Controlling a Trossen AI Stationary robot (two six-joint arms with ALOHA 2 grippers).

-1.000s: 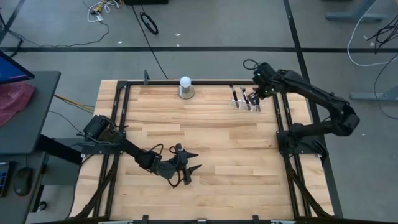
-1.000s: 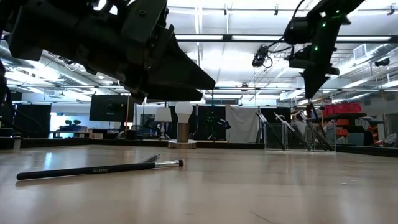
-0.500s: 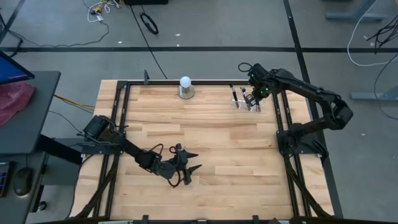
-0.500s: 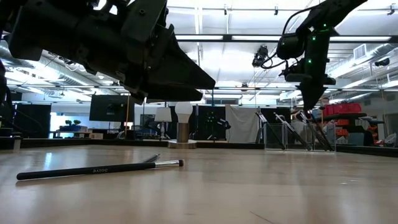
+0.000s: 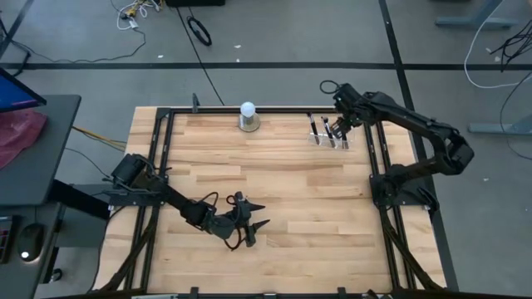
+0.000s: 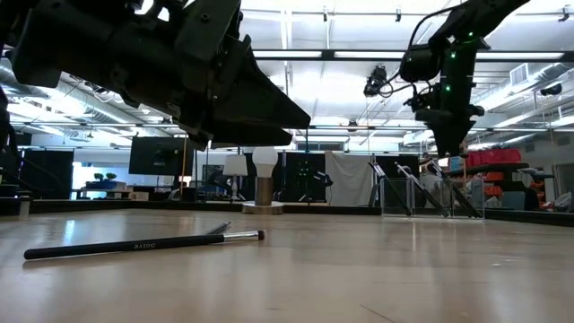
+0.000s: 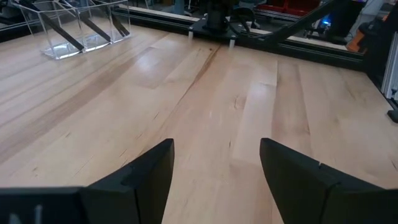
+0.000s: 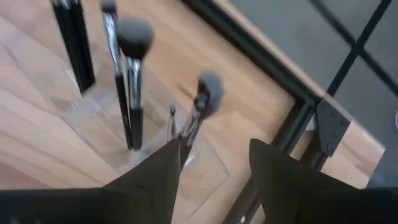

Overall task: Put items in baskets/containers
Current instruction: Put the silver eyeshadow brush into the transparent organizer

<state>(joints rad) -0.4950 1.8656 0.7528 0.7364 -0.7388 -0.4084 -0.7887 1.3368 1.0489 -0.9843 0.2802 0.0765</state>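
**Brushes standing in the clear holder, two loose on the wood**

Wooden surface (image 5: 291, 191) framed in black rails fills the high view, with both arms reaching in from its sides. The left arm lies low across the near left part, and its left end effector (image 5: 249, 224) hovers above the boards with its fingers (image 7: 140, 177) spread wide and nothing between them. The right arm stretches to the far right corner, where the right end effector (image 5: 342, 119) hangs directly over the clear holder (image 5: 330, 137); its fingers (image 8: 155, 174) stand apart, gripping nothing, with brush tips showing just beyond them.

A white ball on a round grey base (image 5: 248, 116) sits at the far edge, well left of the holder. The holder rests near the far right rail and carries several makeup brushes (image 5: 327, 129) leaning inside it, bristles upward. In the low view two loose brushes lie flat on the surface beneath the left arm, the nearer one's pale tip pointing toward the right, well apart from the holder.
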